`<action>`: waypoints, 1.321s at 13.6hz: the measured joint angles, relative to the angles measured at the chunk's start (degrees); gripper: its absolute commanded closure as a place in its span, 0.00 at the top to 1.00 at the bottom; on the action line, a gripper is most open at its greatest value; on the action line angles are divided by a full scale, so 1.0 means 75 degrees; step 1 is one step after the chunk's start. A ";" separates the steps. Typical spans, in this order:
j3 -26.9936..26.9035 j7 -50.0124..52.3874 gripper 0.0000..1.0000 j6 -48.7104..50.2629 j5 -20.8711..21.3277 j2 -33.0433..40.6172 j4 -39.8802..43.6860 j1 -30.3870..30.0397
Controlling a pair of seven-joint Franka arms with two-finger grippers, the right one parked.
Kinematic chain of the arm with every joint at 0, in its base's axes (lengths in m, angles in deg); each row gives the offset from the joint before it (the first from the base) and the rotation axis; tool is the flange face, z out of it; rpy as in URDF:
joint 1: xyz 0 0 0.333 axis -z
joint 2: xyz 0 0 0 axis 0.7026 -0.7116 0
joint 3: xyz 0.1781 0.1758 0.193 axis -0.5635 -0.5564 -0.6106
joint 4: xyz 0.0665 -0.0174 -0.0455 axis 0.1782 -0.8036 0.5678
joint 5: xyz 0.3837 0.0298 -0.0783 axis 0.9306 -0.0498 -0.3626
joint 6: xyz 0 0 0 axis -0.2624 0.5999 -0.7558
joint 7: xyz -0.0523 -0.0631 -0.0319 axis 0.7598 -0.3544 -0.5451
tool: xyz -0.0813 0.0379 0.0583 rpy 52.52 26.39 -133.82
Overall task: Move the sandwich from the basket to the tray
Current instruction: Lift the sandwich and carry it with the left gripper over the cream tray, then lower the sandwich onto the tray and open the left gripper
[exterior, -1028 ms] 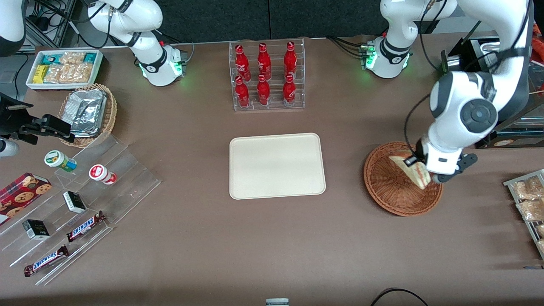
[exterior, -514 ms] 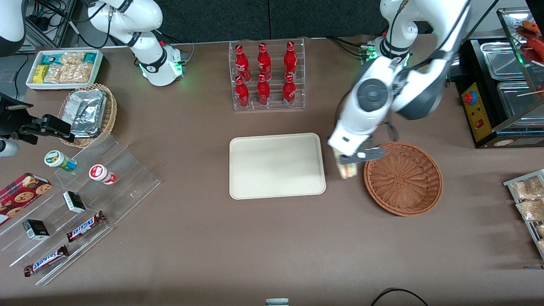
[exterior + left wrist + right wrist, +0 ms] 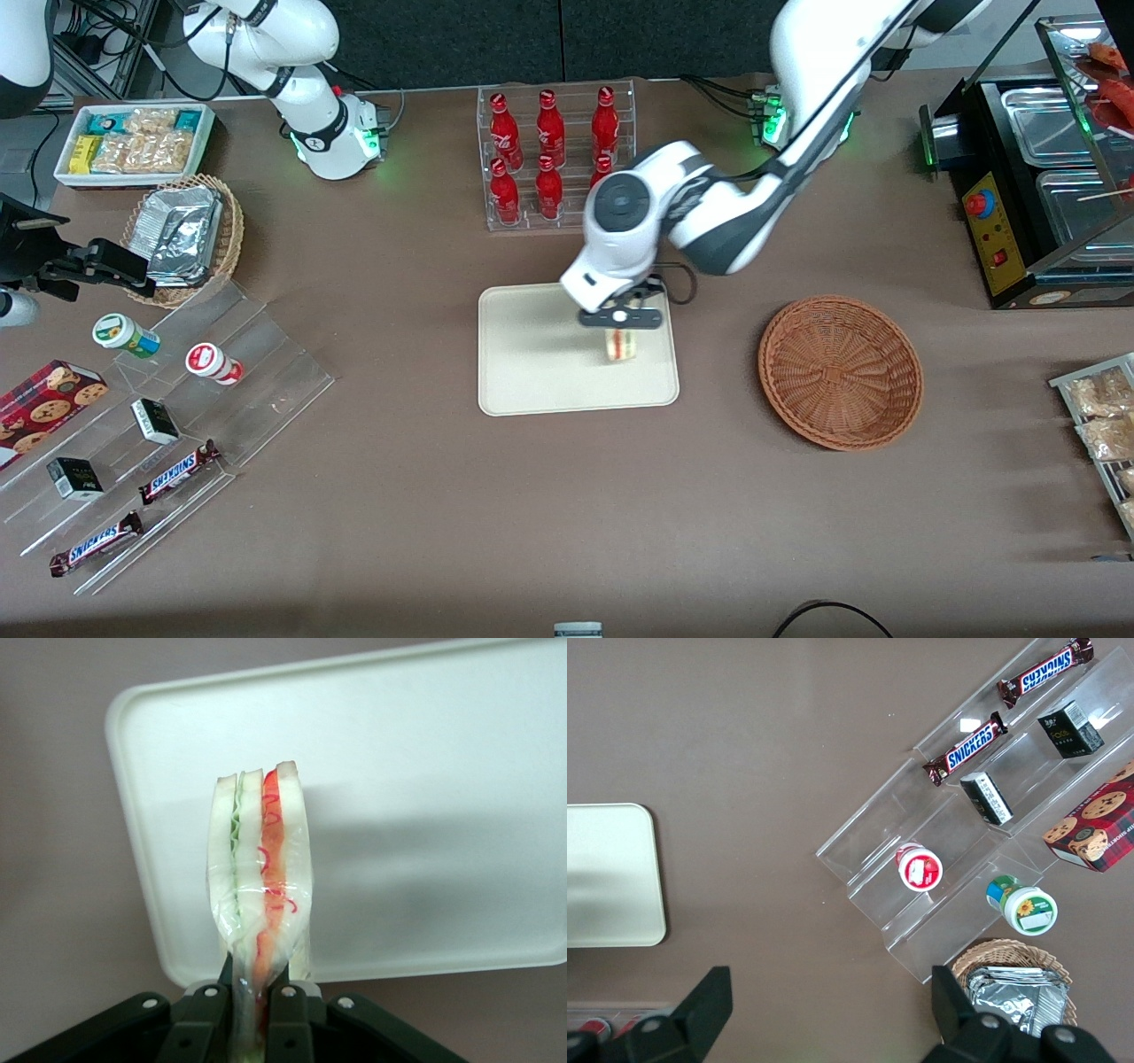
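The sandwich (image 3: 259,890) is a clear-wrapped wedge: three slices of white bread stand on edge, with a green filling layer between one pair and a red layer with pale filling between the other. The wrap gathers to a narrow end at the gripper (image 3: 259,1014), whose fingers (image 3: 288,1028) are closed on that end from both sides. In the front view the gripper (image 3: 622,324) hangs over the tray (image 3: 532,372), toward the edge nearest the working arm, and the sandwich (image 3: 622,346) hangs below it above the tray surface; contact with the tray cannot be determined. The basket (image 3: 840,372) sits on the desk (image 3: 567,514), toward the working arm's end.

Legible writing: two chocolate bars (image 3: 971,748) on the clear stepped stand (image 3: 921,842) read "SNICKERS".
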 measured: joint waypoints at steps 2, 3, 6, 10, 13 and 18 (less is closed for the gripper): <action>-0.0004 0.0204 0.00 -0.0023 0.0276 -0.0701 0.0540 0.0394; -0.0005 0.0240 0.00 -0.0075 0.0355 -0.0953 0.0725 0.0490; -0.0010 0.0326 0.00 -0.0420 0.0552 -0.1350 0.0934 0.0528; -0.0009 0.0870 0.00 -0.1044 0.0875 -0.1591 0.0949 0.0667; -0.0010 0.0926 1.00 -0.1123 0.0904 -0.1665 0.0961 0.0677; -0.0034 0.0980 1.00 -0.0862 0.1085 -0.1667 0.1033 0.0662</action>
